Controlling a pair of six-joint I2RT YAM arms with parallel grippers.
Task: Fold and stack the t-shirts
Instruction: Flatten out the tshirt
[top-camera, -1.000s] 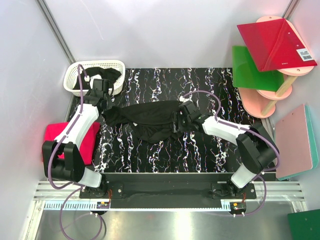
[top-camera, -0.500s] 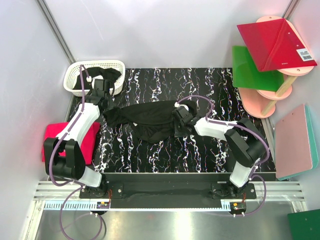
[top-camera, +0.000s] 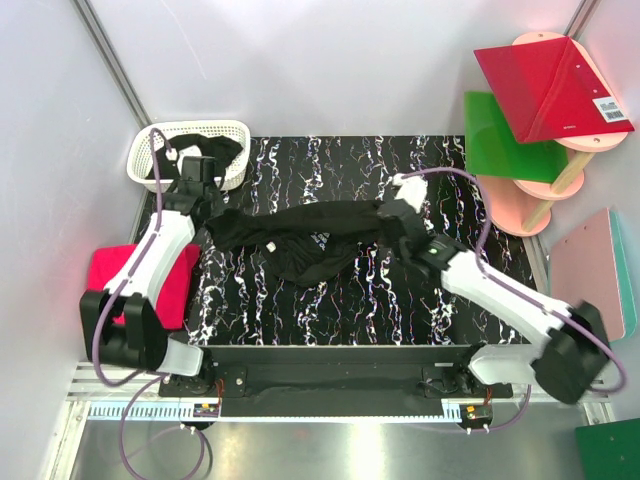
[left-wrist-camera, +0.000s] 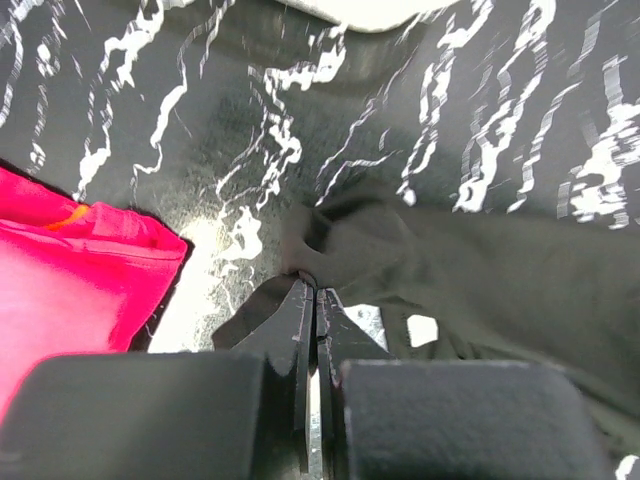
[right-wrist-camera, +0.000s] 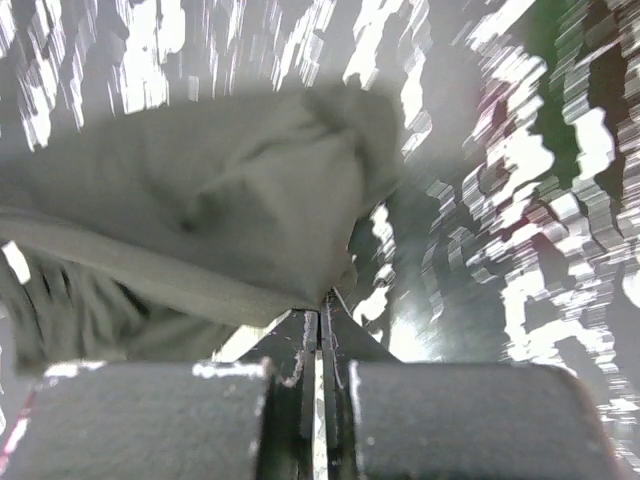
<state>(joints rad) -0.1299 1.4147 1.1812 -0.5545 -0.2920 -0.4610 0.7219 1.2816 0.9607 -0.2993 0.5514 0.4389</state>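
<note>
Pinching a bunched edge of the black t-shirt (left-wrist-camera: 450, 280), the left gripper (left-wrist-camera: 312, 285) has its jaws clamped flat together with cloth caught at the tips. It sits just on the near side of the white basket (top-camera: 140, 150). The right gripper (right-wrist-camera: 322, 305) is likewise clenched on a gathered corner of the same shirt, well out to the right of the basket. Its wrist view is smeared, so how much cloth is inside the pinch cannot be told.

Between the two holds the shirt runs as a rumpled band from just in front of the basket out to the right. Its middle sags toward the arm bases and rests on the marbled table (top-camera: 420, 290). Gripping opposite ends this way looks meant to draw the garment out flat before any fold. That spreading step appears to be the one in hand, and no crease has been made yet.

A folded hot-pink t-shirt (top-camera: 135, 275) lies nearer the bases than the basket, on the table at its left edge, likely the start of the stack. More black cloth (top-camera: 225, 148) sits heaped inside the basket, probably shirts waiting their turn.
</note>
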